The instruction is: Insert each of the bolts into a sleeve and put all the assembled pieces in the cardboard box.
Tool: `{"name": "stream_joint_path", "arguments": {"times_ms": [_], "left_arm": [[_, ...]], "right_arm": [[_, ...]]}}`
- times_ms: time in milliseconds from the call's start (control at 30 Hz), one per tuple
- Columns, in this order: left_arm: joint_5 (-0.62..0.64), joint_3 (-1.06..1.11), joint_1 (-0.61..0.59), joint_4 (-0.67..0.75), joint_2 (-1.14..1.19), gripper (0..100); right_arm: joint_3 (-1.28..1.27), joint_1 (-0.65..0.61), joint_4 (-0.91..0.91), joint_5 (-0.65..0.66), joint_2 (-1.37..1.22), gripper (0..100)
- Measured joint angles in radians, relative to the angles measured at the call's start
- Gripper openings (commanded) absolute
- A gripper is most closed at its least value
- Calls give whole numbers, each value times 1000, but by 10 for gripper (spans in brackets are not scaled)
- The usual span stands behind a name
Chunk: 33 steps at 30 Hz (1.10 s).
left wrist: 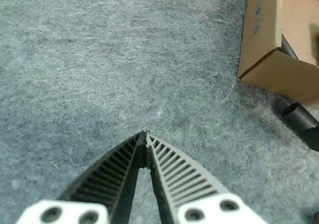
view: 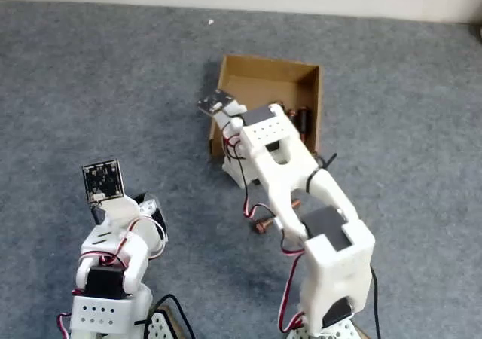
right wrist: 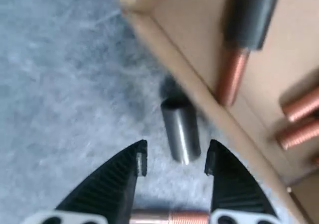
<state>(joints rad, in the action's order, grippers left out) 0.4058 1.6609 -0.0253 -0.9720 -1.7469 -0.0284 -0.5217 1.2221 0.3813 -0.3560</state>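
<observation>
High view: the box (view: pixel 265 69) sits toward the bench's (view: pixel 90 75) far edge. The right arm (view: pixel 282 162) reaches its near-left corner, and a bolt (view: pixel 263 227) lies beside that arm.

Left wrist view: left fingers (left wrist: pixel 112 176) are pressed together over the bench.

Right wrist view: right fingers (right wrist: pixel 117 181) are spread around a sleeve (right wrist: pixel 181 127) just outside the box wall. Assembled pieces (right wrist: pixel 244 30) lie inside the box.

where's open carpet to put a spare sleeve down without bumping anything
The grey carpet is bare between the brown cardboard box and the shut left gripper, and again on the box's other side. It is crowded beside the box wall: the open right gripper hangs over a dark metal sleeve.
</observation>
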Motion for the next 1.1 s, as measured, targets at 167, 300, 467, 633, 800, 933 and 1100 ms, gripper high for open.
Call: {"name": "stream_joint_path", "arguments": {"times_ms": [167, 300, 467, 633, 800, 933, 1100], "left_arm": [[0, 0, 0, 0, 0, 5], [0, 0, 0, 0, 0, 5], [0, 0, 0, 0, 0, 5], [0, 0, 0, 0, 0, 5], [0, 0, 0, 0, 0, 5], [-17, 0, 0, 0, 0, 5], [-169, 0, 0, 0, 0, 5]], "right_arm": [[2, -3, -46, 2, -63, 117], [15, 14, -55, 2, -98, 27], [29, 25, -55, -43, -107, 5], [23, 23, 9, -130, -32, 5], [-15, 32, 84, -184, 183, 5], [-110, 83, 97, -261, 379, 5], [-285, 169, 98, -321, 624, 5]]}}
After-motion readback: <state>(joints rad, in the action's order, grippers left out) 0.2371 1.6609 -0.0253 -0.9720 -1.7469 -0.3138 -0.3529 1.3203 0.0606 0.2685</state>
